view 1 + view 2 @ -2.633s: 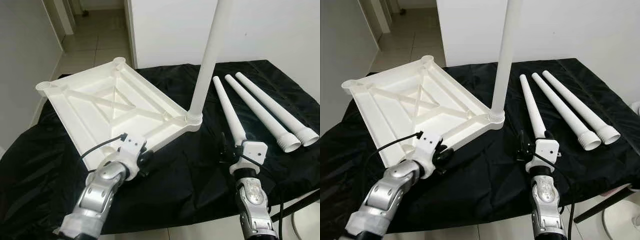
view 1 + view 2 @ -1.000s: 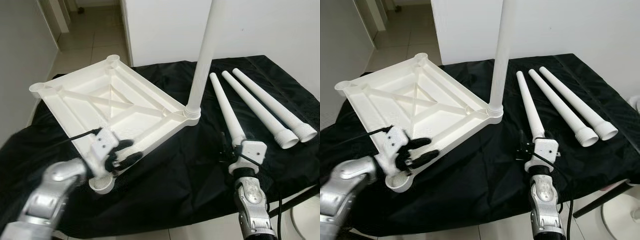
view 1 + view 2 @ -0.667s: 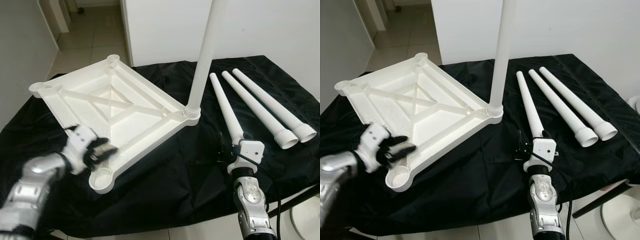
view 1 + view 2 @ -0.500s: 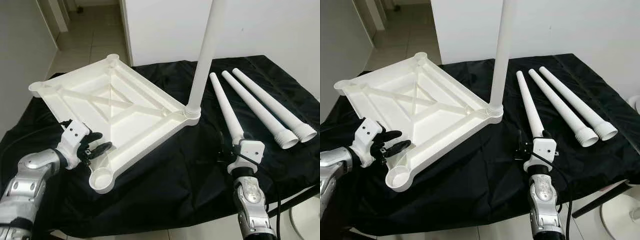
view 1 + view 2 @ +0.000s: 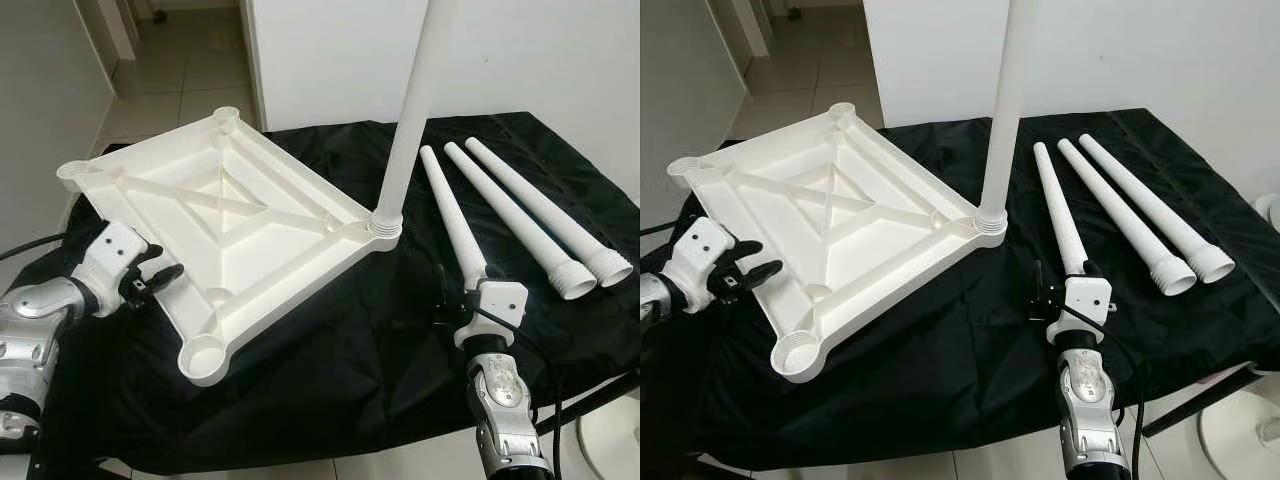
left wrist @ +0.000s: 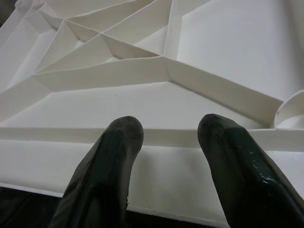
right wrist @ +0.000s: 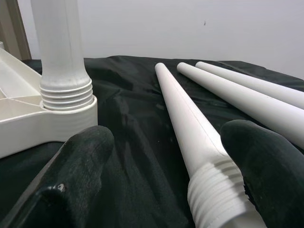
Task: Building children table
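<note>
Head views: white tabletop (image 5: 225, 230) lies underside up on a black cloth (image 5: 340, 340), ribs showing, presumably so the corner sockets face up for the legs. One fitted leg (image 5: 410, 110) stands upright in the corner nearest the right arm. Three loose legs (image 5: 520, 215) lie side by side on the cloth, threaded ends toward the robot, handy for pickup. Left gripper (image 5: 152, 283) sits at the tabletop's long edge, fingers parted, holding nothing. Right gripper (image 5: 1058, 290) sits at the threaded end of the nearest loose leg (image 5: 1060, 215).

Left wrist view: two black fingers (image 6: 107, 166) spread apart, empty. The tips reach over the tabletop's side wall, above its ribbed underside; contact cannot be told. Likely placed to steady or turn the top.

Right wrist view: fingers (image 7: 83, 161) wide apart, with the nearest leg's threaded end between them, not clamped. Fitted leg's threaded base sits in its socket ahead, off to one side. Judgement: lined up to take the second leg.
</note>
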Robot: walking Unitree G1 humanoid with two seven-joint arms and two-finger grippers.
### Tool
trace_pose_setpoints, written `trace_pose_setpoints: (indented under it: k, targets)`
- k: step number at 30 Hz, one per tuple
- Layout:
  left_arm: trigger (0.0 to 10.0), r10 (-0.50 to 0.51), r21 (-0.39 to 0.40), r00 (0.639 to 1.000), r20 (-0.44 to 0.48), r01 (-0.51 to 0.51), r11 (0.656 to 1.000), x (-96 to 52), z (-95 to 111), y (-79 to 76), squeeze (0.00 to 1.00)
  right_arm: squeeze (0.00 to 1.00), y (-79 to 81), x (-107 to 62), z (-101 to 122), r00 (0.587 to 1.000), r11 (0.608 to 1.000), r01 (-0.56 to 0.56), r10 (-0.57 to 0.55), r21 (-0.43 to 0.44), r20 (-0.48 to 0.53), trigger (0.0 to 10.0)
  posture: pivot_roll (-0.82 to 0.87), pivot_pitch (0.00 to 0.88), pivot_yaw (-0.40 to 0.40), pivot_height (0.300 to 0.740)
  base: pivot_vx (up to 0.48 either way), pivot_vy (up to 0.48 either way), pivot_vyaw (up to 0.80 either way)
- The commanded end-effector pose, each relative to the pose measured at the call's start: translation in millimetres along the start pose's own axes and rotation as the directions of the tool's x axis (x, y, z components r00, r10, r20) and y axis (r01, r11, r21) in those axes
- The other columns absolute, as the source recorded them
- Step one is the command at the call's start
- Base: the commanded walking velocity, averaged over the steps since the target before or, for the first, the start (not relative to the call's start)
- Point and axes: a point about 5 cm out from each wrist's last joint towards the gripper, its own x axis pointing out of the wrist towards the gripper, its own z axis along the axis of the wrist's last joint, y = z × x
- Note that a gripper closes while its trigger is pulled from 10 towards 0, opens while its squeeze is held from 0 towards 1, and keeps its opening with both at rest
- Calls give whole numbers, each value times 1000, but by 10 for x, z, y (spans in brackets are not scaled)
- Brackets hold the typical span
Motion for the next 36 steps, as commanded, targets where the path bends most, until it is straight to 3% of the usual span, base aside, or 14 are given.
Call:
trace_pose_setpoints:
  k: [1,2,8,11,15,19,21,24,27,33,36]
  targets:
    - [10000,20,43,999,-44,-18,999,-18,-77,-29,0,0,-11,-25,-17,1000,1000,2,-2,4,-7,10000,-70,24,36,740,0,0,0]
    - [10000,-50,143,996,-80,61,988,4,-123,-147,0,0,-10,-25,-18,1000,1000,-2,2,3,-8,10000,-71,24,36,740,0,0,0]
    - [10000,-126,215,987,-99,144,966,39,-160,-288,0,0,-16,-15,-15,1000,1000,-5,5,2,-7,10000,-69,23,36,740,0,0,0]
    - [10000,-202,237,972,-116,225,945,71,-237,-503,0,0,-26,0,-11,1000,1000,-5,5,0,-4,10000,-71,20,43,740,0,0,0]
    - [10000,-229,238,965,-129,255,937,71,-285,-586,0,0,-29,2,-9,1000,1000,-4,4,-1,-3,10000,-71,20,43,740,0,0,0]
    - [10000,-293,229,952,-89,305,924,116,-256,-817,0,0,-35,-6,-15,1000,1000,-2,2,-3,-5,10000,-71,15,50,740,0,0,0]
    - [10000,-293,229,952,-89,305,924,116,-256,-817,0,0,-35,-6,-15,1000,1000,-2,2,-3,-5,10000,-71,15,50,740,0,0,0]
    - [10000,-349,215,937,-30,347,913,173,-170,-1056,0,0,-22,-10,-23,1000,1000,-2,2,-1,-6,10000,-72,11,59,740,0,0,0]
    - [10000,-358,209,933,-14,353,912,187,-142,-1113,0,0,-19,-12,-26,1000,1000,-2,2,0,-6,10000,-72,11,59,740,0,0,0]
    - [10000,-416,187,909,36,402,896,243,-11,-1395,0,0,-3,-30,-51,1000,1000,-3,3,3,-13,10000,-72,7,74,740,0,0,0]
    - [10000,-425,188,904,43,410,892,245,16,-1431,0,0,-2,-30,-53,1000,1000,-3,3,3,-14,10000,-72,7,74,740,0,0,0]
